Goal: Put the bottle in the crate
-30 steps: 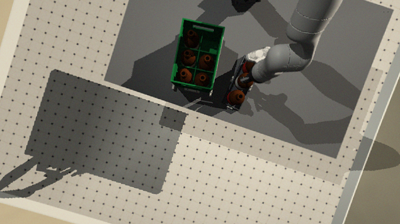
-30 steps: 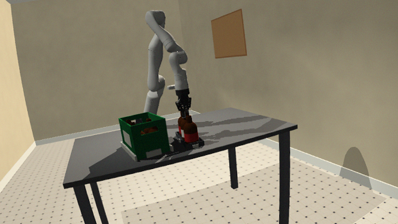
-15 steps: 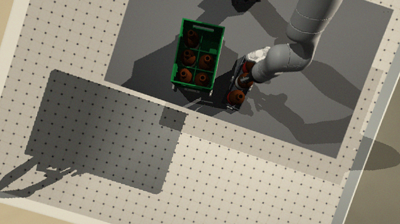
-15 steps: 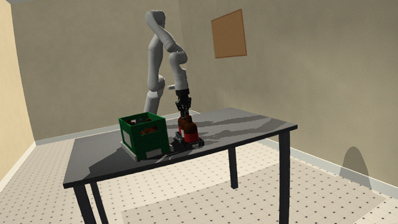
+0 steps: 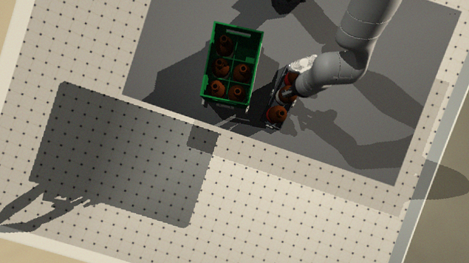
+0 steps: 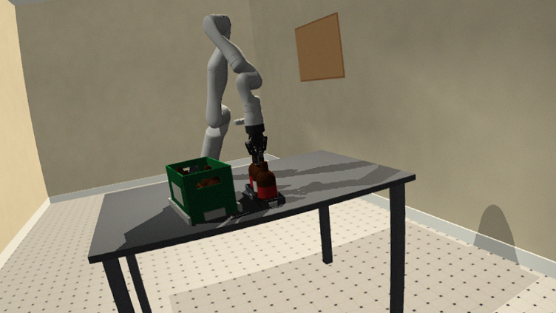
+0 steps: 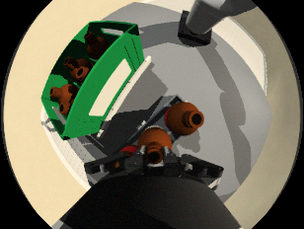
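Pincer [image 6: 257, 154] vertical, clamped on bottle [image 7: 155, 142] neck

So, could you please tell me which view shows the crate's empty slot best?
The top view: it looks straight down into the green crate, where the empty slot sits beside five bottles. In the exterior view the crate's walls hide it; the wrist view shows the crate obliquely, slot unclear.

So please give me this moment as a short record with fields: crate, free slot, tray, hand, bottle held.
crate: green, on the table, five bottles inside
free slot: back right cell in the top view, next to the tray
tray: dark, beside the crate, bottles upright in a row
hand: above the tray, shut on a bottle neck
bottle held: middle of the row, not clearly lifted
front bottle: free, red label
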Robot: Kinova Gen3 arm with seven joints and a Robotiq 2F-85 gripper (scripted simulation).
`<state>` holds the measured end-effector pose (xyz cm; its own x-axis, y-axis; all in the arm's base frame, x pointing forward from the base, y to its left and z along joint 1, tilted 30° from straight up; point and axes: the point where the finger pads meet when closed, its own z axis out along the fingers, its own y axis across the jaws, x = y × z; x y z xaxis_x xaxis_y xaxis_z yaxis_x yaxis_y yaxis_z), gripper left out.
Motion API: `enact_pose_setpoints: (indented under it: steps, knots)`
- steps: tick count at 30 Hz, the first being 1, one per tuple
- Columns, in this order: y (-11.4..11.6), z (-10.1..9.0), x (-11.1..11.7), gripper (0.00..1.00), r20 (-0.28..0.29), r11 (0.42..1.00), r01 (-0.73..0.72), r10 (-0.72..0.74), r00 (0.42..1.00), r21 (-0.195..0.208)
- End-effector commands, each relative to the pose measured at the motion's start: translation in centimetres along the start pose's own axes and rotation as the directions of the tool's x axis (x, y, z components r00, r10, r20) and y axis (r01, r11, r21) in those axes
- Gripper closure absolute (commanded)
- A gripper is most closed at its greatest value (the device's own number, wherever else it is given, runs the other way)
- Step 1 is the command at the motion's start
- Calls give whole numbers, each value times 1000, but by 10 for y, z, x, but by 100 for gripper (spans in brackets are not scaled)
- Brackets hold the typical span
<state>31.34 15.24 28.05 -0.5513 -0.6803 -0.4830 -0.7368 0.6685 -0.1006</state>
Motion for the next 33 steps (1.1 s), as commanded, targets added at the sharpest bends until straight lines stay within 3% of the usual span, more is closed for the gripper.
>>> enact_pose_setpoints:
  steps: [1,33]
  knots:
    - [0,-2,-1,100,3,1000,0,0,1000,0]
    - [-1,-30,-2,100,3,1000,0,0,1000,0]
